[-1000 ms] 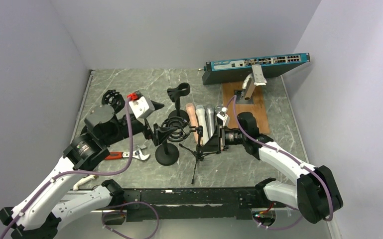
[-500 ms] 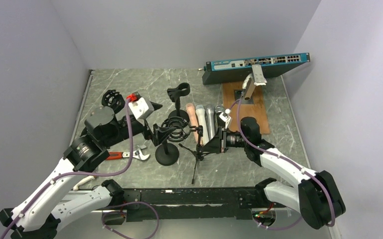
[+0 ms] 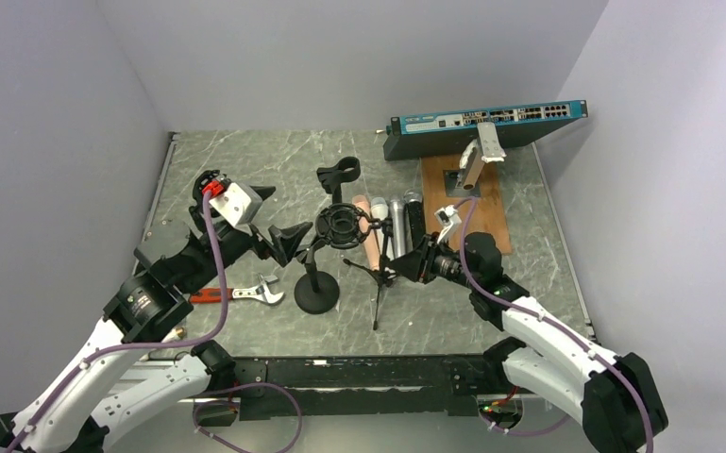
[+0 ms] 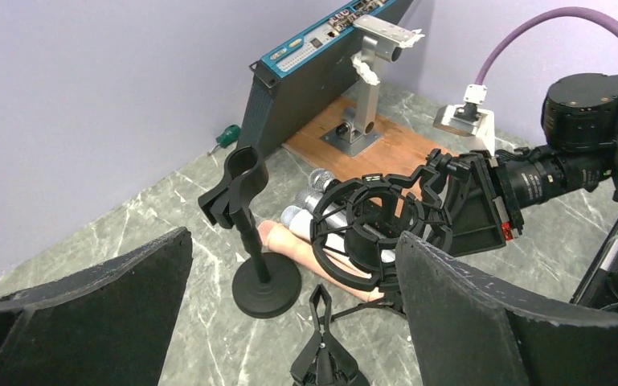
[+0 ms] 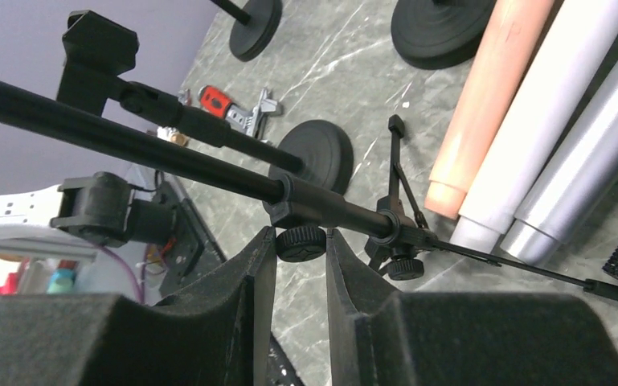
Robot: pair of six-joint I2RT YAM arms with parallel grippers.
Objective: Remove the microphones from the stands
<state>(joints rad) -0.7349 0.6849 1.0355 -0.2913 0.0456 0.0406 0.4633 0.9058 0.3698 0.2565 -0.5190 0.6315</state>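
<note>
A black shock mount sits on the boom of a tripod stand. Its ring shows no microphone inside. Several microphones lie side by side on the table just behind it: pink, silver, grey and black. My right gripper is shut on the stand's clamp knob, one finger on each side. My left gripper is open and empty, left of the shock mount and apart from it; it spans the left wrist view.
A round-base stand stands beside the tripod, a clip stand behind it, another shock mount at back left. A red-handled wrench lies at left. A network switch and a wooden board with bracket are at back right.
My left gripper drew back to the left. The shock mount and boom moved slightly toward the back. My right gripper shifted slightly toward the back, still on the knob.
</note>
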